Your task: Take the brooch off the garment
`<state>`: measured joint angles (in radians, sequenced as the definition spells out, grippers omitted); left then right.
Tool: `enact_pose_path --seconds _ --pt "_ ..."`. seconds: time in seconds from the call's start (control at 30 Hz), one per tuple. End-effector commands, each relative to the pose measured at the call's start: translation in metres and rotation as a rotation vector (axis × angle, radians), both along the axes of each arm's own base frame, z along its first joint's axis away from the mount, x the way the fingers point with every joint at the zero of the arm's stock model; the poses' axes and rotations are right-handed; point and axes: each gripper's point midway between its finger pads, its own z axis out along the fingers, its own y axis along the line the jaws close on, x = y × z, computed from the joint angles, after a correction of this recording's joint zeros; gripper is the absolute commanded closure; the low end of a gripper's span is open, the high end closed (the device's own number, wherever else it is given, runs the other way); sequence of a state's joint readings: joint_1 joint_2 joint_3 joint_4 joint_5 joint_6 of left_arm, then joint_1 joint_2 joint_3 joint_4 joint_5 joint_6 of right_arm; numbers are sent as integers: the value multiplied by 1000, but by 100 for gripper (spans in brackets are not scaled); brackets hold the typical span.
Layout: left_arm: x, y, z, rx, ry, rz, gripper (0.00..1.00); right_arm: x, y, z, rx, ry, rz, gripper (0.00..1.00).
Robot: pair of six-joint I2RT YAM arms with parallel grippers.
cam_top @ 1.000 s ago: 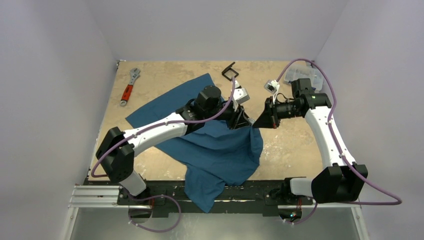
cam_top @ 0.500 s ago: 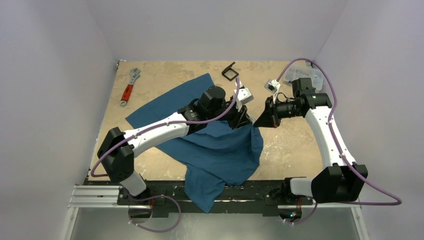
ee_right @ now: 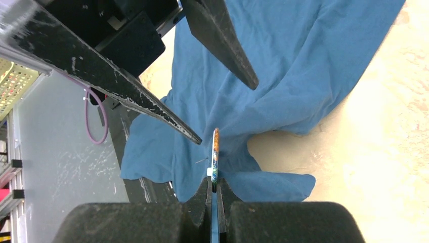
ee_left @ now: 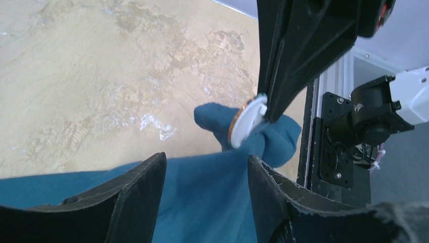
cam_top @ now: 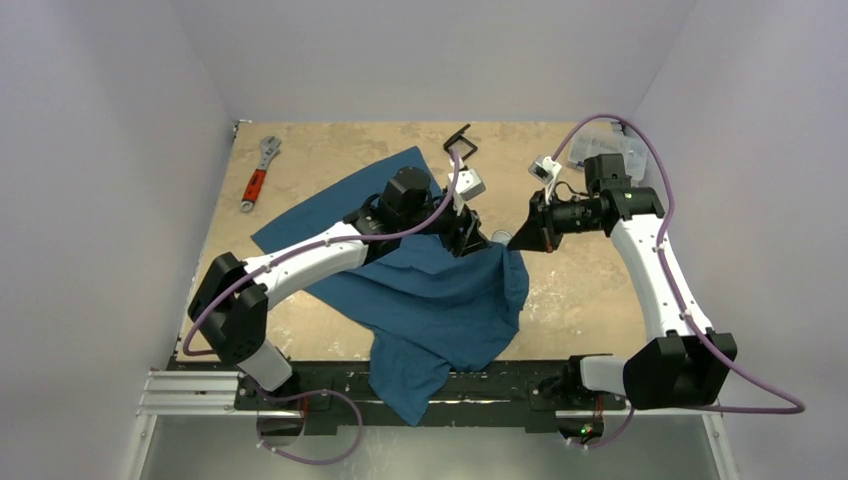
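Our right end effector (ee_right: 216,190) pinches the small round white brooch (ee_left: 247,121) edge-on at the dark teal cloth T-shirt's (cam_top: 440,300) right edge, mid-worktop; our left end effector (ee_left: 205,167) gapes, its hold hidden.

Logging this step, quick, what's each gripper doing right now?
Left gripper: open, holding nothing, above the garment.
Right gripper: shut on the brooch, pinched edge-on.

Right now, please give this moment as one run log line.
right fingers: shut on brooch | brooch: on garment | left fingers: open
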<state>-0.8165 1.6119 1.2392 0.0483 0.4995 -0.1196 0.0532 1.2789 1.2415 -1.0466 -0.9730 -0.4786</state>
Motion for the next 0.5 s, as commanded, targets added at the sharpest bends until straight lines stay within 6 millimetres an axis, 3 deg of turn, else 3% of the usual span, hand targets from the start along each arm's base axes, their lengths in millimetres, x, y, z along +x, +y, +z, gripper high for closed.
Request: enact_pose_path --seconds 0.0,0.3,0.47 --pt "-18 5 15 -66 -69 -92 40 5 2 6 11 -36 4 100" --pt "-21 -6 -5 -35 -70 -128 49 11 2 6 9 -25 -6 100" --pt "-21 -13 0 -45 -70 -138 71 15 2 3 3 -22 -12 100"
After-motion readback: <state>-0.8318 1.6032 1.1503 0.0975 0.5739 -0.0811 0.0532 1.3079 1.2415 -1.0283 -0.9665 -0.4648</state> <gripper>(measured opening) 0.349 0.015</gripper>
